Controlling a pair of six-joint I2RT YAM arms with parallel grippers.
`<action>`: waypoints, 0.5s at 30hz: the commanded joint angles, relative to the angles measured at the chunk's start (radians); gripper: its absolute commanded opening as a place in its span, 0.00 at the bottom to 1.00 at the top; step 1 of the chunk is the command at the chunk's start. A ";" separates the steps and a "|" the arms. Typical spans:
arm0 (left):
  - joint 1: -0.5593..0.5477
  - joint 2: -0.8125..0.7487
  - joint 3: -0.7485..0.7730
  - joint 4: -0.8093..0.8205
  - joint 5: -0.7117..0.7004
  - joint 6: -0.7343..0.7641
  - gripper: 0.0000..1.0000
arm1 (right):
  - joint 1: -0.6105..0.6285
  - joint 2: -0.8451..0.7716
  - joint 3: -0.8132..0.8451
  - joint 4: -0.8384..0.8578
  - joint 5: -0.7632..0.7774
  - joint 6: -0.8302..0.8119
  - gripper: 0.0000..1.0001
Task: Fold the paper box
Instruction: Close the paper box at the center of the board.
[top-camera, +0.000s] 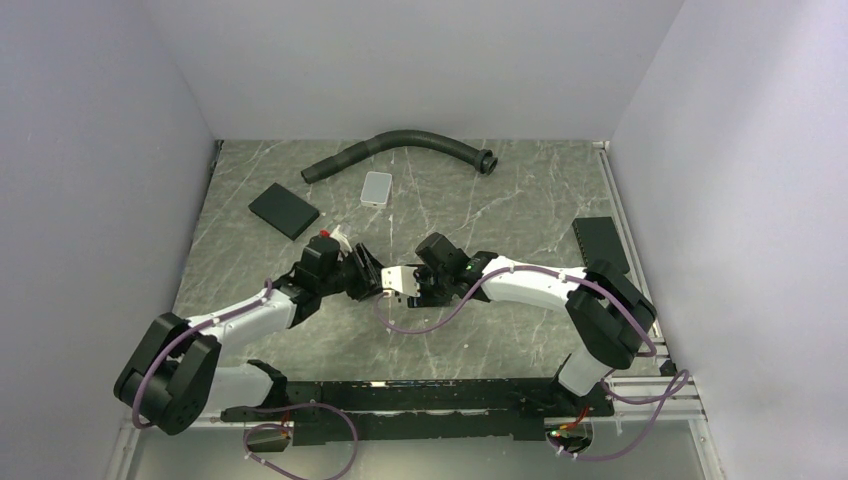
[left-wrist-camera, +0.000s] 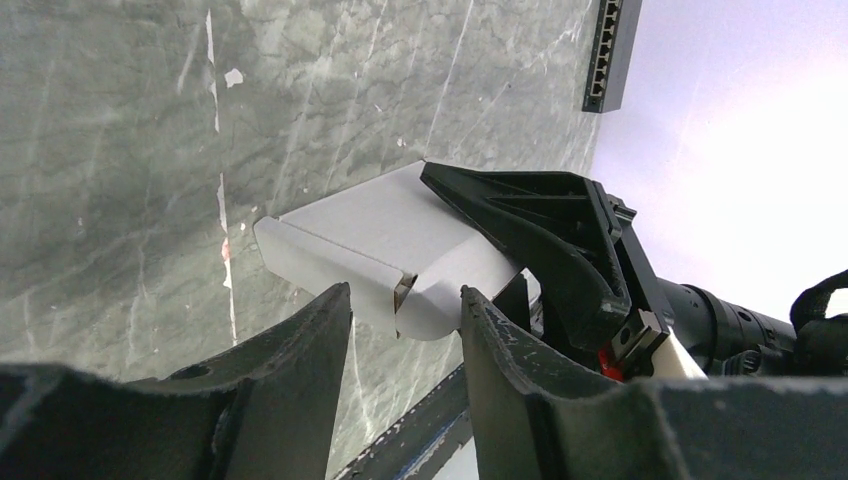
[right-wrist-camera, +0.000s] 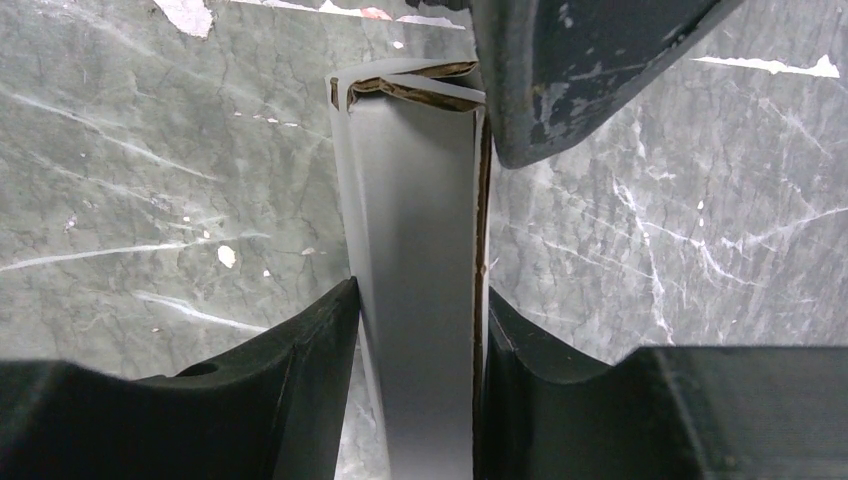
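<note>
Biggest first: the table (top-camera: 480, 210), grey marble-look, w/ both arms meeting over its middle. Between them the paper box (top-camera: 397, 279) is held up off the surface, already a slim carton. The right claw (right-wrist-camera: 418, 292) is clamped across the carton's body, one finger flat on each side wall. The left claw (left-wrist-camera: 405, 290) has its fingers apart, and the carton's near end sits just past the tips, not pinched as far as I can tell. Step in hand, I'd say, is closing the end flap (left-wrist-camera: 330, 262) (the right wrist view shows that end gaping a bit, brown edges visible). To do it well, keep the right grip firm but not crushing, since the walls look thin. Bring a left finger square onto the flap and push along the carton's length so the tab slides in rather than buckling. Watch for the carton pivoting in the right claw. Writing: none readable. The box is plain white, and the black strip (left-wrist-camera: 610, 50) at the table edge is too small to read.
</note>
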 joint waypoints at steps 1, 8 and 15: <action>-0.005 0.021 -0.012 0.155 0.069 -0.084 0.49 | 0.007 0.022 0.002 -0.008 0.003 0.001 0.47; -0.006 0.021 -0.026 0.181 0.077 -0.122 0.49 | 0.010 0.025 0.005 -0.010 0.001 0.002 0.47; -0.005 0.032 -0.050 0.219 0.090 -0.169 0.47 | 0.010 0.026 0.005 -0.008 0.004 0.005 0.47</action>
